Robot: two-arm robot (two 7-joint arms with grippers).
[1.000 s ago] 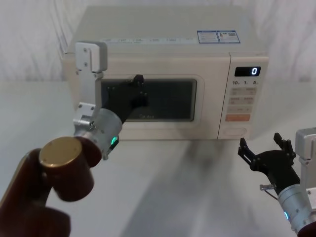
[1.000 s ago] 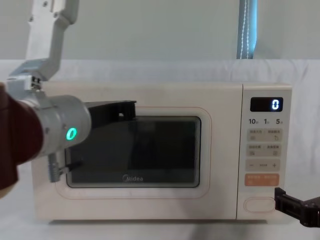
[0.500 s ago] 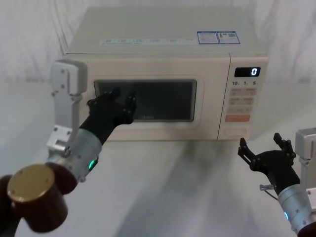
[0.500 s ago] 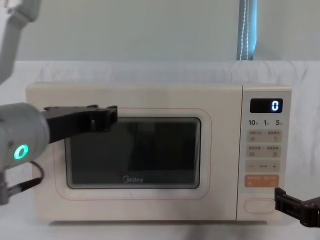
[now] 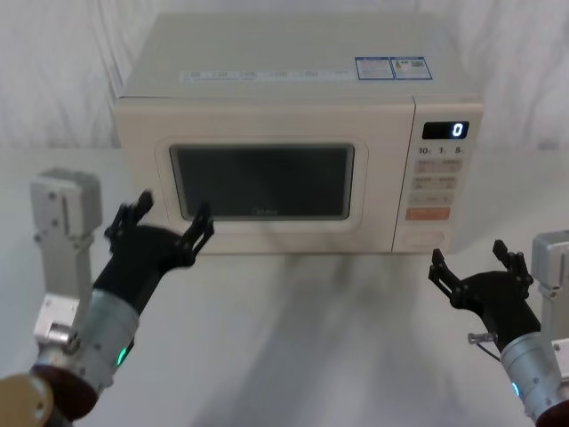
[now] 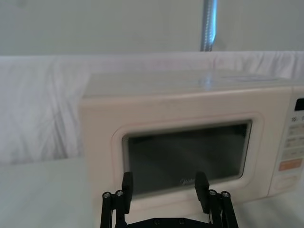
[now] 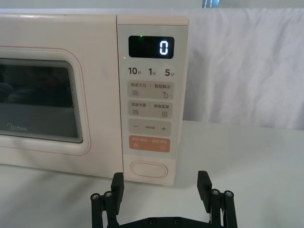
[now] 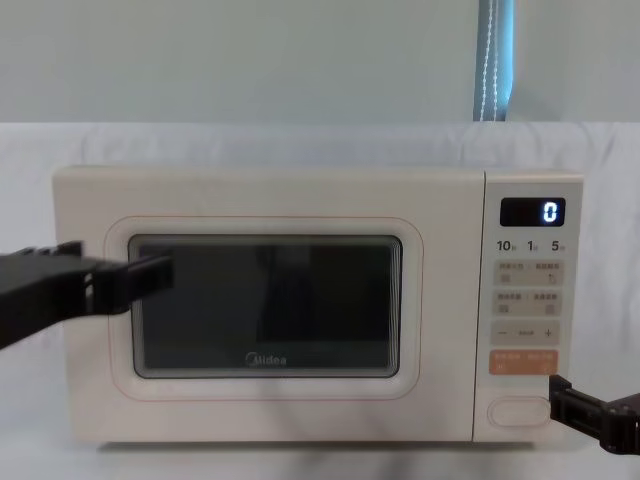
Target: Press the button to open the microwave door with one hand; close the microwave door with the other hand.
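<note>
I am finding the microwave door (image 5: 262,182) sitting flush and shut. I am holding the left gripper (image 5: 160,233), fingers spread, near the door's 7 o'clock corner, touching nothing. The right gripper (image 5: 471,271), also spread, is hovering at 6 o'clock below the button (image 7: 148,169), path unobstructed; the orange key (image 7: 149,143) is sitting directly above it.

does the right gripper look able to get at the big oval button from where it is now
Probably yes. The right gripper hangs open just in front of the button, and nothing stands between them. The left gripper is off by the microwave door's left side.
</note>
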